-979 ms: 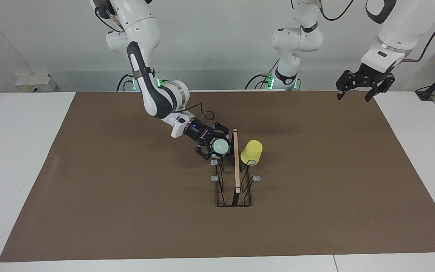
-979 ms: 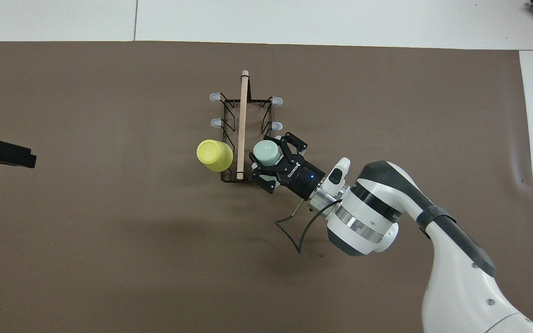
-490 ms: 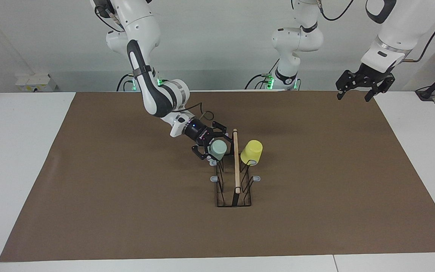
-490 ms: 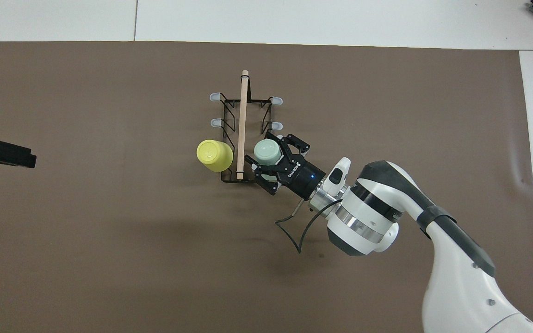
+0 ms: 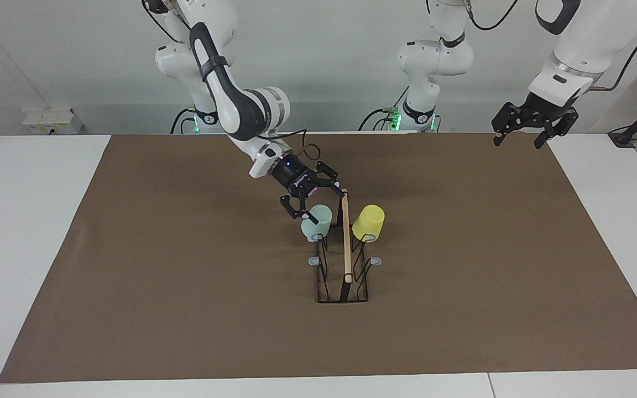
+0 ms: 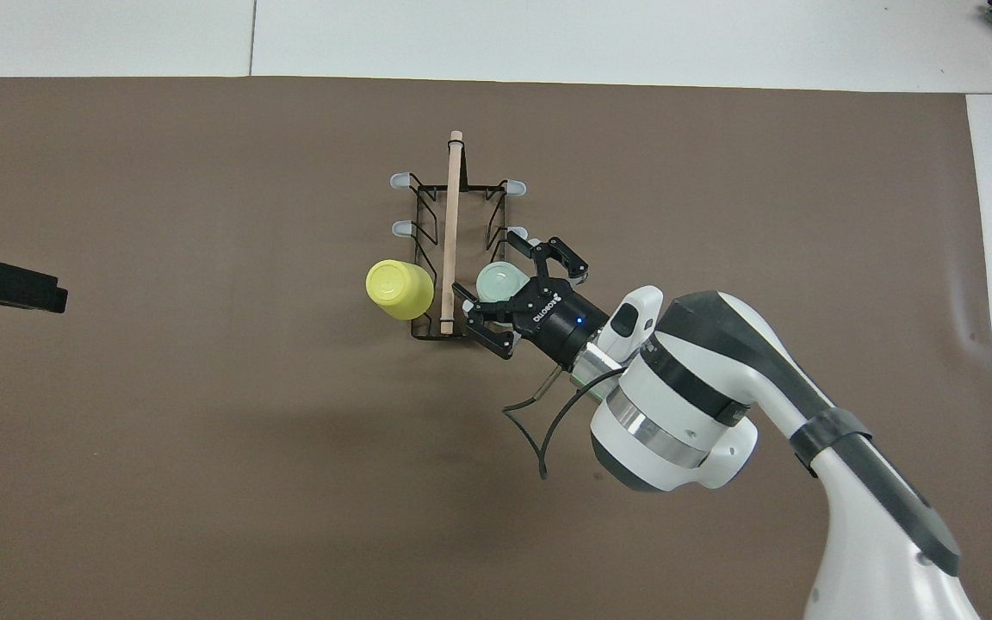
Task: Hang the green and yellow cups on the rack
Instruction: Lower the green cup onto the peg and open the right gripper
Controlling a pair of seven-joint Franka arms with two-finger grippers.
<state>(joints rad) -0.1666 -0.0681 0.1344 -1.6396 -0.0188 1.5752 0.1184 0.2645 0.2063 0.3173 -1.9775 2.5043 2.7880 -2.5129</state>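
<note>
The right gripper has its fingers spread wide and empty, hanging just above the mint green cup, which sits upside down on a prong of the rack at the rack's end toward the robots. The yellow cup hangs inverted on the matching prong across the wooden bar. Both cups look placed, so the task seems all but done.

One spread finger stands very close to the wooden bar's end, the other beside the green cup's wall. A sideways or low pull-away could clip the cup and tip it off its prong, or nudge the light rack along the brown mat; lifting straight up first looks safer.

The rack stands near the mat's middle, with bare mat open toward every edge. The left gripper, fingers spread, waits high over the middle of the mat's side edge at the left arm's end.
</note>
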